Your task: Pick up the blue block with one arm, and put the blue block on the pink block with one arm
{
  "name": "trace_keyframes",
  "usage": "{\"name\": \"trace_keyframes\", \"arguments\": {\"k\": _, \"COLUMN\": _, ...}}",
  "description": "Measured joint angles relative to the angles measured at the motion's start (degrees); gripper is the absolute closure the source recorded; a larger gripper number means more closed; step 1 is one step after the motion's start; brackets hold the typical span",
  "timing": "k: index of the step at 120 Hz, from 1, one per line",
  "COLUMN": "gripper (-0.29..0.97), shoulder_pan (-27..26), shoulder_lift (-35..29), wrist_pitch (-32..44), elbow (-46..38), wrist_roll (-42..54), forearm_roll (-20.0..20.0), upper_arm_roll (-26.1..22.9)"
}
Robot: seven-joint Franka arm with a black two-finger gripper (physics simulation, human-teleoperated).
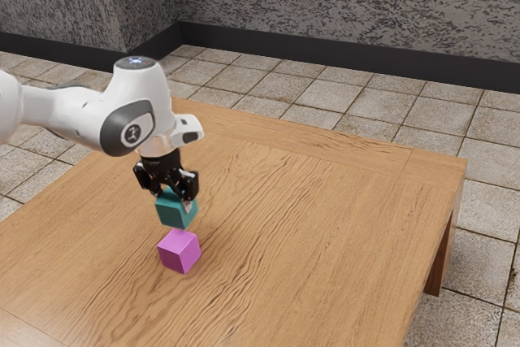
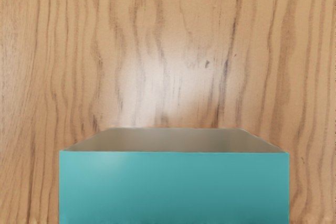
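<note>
Within clamped gripper [image 1: 175, 197], the blue block [image 1: 176, 214].

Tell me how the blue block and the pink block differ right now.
Colour: the blue block is teal-blue, the pink block magenta. Support: the blue block hangs in the gripper, clear of the table; the pink block rests on it. Height: the blue block is just above the pink block. Both are cubes of similar size.
</note>
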Motion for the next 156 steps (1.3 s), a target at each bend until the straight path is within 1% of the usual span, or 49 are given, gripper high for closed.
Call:
{"name": "trace_keyframes", "arguments": {"k": 19, "gripper": 0.36, "shoulder_pan": -0.1, "shoulder_lift": -3.3, "wrist_pitch": 1.0, "elbow": -4.0, "wrist_roll": -0.1, "forearm_roll": 0.1, "upper_arm_roll": 0.0}}
{"name": "trace_keyframes", "arguments": {"k": 32, "gripper": 0.36, "shoulder_pan": 0.0, "shoulder_lift": -4.3, "wrist_pitch": 1.6, "elbow": -5.4, "wrist_roll": 0.0, "forearm_roll": 0.3, "upper_arm_roll": 0.0}}
{"name": "trace_keyframes", "arguments": {"k": 84, "gripper": 0.35, "shoulder_pan": 0.0, "shoulder_lift": -4.6, "wrist_pitch": 1.8, "elbow": -6.6, "wrist_roll": 5.1, "forearm_roll": 0.1, "upper_arm_roll": -0.1}}
{"name": "trace_keyframes", "arguments": {"k": 120, "gripper": 0.35, "shoulder_pan": -0.1, "shoulder_lift": -6.5, "wrist_pitch": 1.7, "elbow": -8.7, "wrist_roll": 7.9, "forearm_roll": 0.0, "upper_arm_roll": -0.3}}
{"name": "trace_keyframes", "arguments": {"k": 142, "gripper": 0.36, "shoulder_pan": -0.1, "shoulder_lift": -5.5, "wrist_pitch": 1.8, "elbow": -8.5, "wrist_roll": 9.0, "forearm_roll": -0.2, "upper_arm_roll": -0.5}}
{"name": "trace_keyframes", "arguments": {"k": 156, "gripper": 0.37, "shoulder_pan": -0.3, "shoulder_lift": -5.1, "wrist_pitch": 1.8, "elbow": -8.3, "wrist_roll": 9.4, "forearm_roll": -1.4, "upper_arm_roll": -1.1}}
